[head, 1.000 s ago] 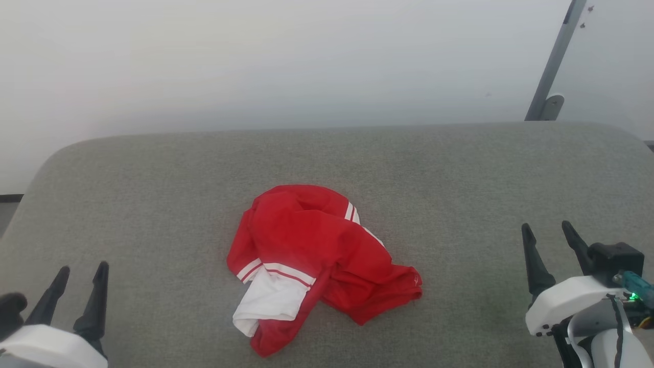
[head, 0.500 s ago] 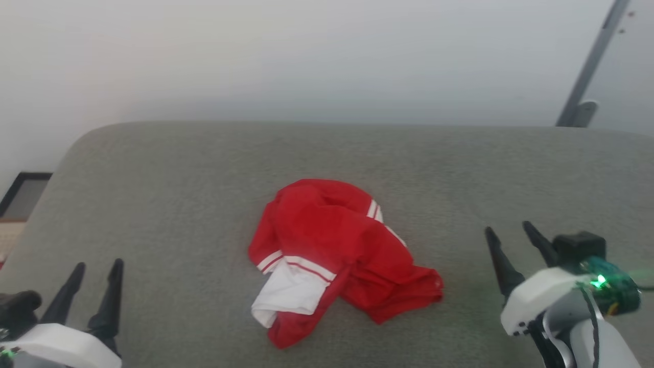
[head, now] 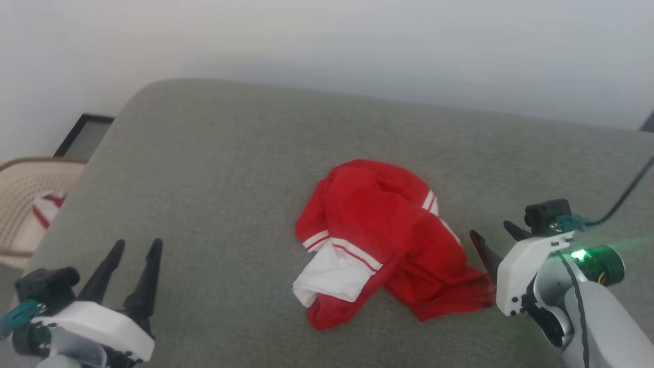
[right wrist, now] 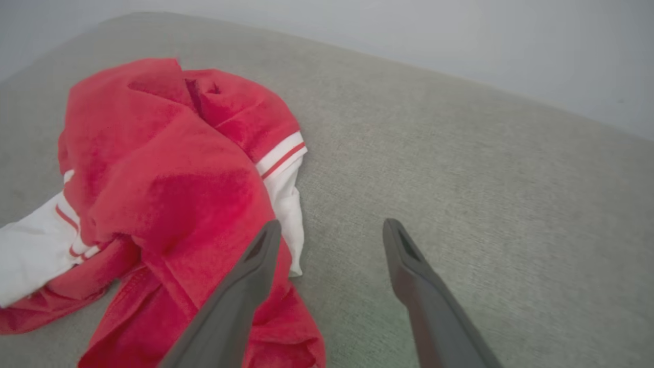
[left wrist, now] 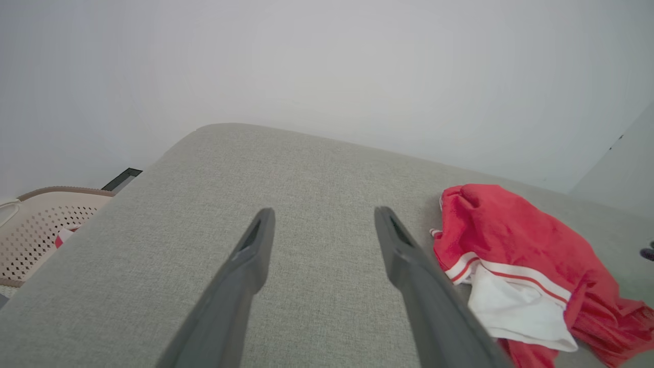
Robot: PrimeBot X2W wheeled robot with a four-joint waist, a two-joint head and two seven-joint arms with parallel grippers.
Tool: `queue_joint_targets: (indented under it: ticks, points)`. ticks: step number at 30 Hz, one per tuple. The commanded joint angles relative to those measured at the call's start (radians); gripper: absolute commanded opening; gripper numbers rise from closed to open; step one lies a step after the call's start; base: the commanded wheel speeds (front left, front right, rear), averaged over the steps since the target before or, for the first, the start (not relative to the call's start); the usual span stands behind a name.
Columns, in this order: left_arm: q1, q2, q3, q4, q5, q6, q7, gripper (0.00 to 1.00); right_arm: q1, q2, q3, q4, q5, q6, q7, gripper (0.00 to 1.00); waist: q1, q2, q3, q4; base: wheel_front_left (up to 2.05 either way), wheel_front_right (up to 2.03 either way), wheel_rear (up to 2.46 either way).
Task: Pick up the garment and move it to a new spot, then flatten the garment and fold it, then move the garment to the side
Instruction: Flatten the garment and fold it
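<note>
Currently: beige basket [head: 18,194] sits off the left edge, not relevant. Left tool [head: 139,244] is fully spread, empty, well apart from the garment [head: 378,225]. The garment lies bunched about midway across the grey padded surface [head: 230,168], with a white sleeve end on its near side. Right tool [head: 489,230] is also wide open and empty, just beside the garment's right hem; contact can't be told. Step in hand is likely the first pick: come in low, pinch a thick red fold rather than the loose sleeve, and lift clear before moving sideways.
</note>
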Motion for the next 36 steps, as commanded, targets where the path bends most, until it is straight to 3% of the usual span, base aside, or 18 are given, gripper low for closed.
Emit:
queue_joint_targets:
  ticks: [1, 17, 23, 24, 25, 36]
  points:
    - [-0.024, -0.009, -0.006, 0.002, 0.008, -0.008, 0.002, 1.00, -0.024, -0.005, 0.008, 0.026, 0.019, 0.000, 0.026, 1.00, 0.0000, 0.0000, 0.032, 0.036, 0.00, 0.00, 0.00]
    - [-0.117, -0.067, -0.062, 0.058, 0.029, -0.036, 0.004, 1.00, -0.149, -0.050, 0.081, 0.186, 0.034, 0.000, 0.197, 1.00, 0.0000, 0.0000, 0.133, 0.128, 0.00, 0.00, 0.00]
    - [-0.145, -0.083, -0.072, 0.081, 0.028, -0.046, 0.002, 1.00, -0.172, -0.034, 0.093, 0.272, 0.025, 0.000, 0.286, 1.00, 0.0000, 0.0000, 0.147, 0.142, 0.00, 0.00, 0.00]
    - [-0.146, -0.086, -0.071, 0.084, 0.024, -0.047, 0.001, 1.00, -0.174, -0.032, 0.098, 0.281, 0.027, 0.000, 0.299, 0.58, 0.0000, 0.0000, 0.147, 0.144, 0.00, 0.00, 0.00]
    - [-0.147, -0.088, -0.071, 0.088, 0.020, -0.048, -0.001, 1.00, -0.176, -0.032, 0.102, 0.286, 0.025, 0.000, 0.308, 0.00, 0.0000, 0.0000, 0.147, 0.144, 0.00, 0.00, 0.00]
    - [-0.124, -0.074, -0.055, 0.102, 0.011, -0.044, -0.012, 1.00, -0.199, -0.075, 0.070, 0.236, 0.042, -0.001, 0.327, 0.00, 0.0000, 0.0000, 0.113, 0.107, 0.00, 0.00, 0.00]
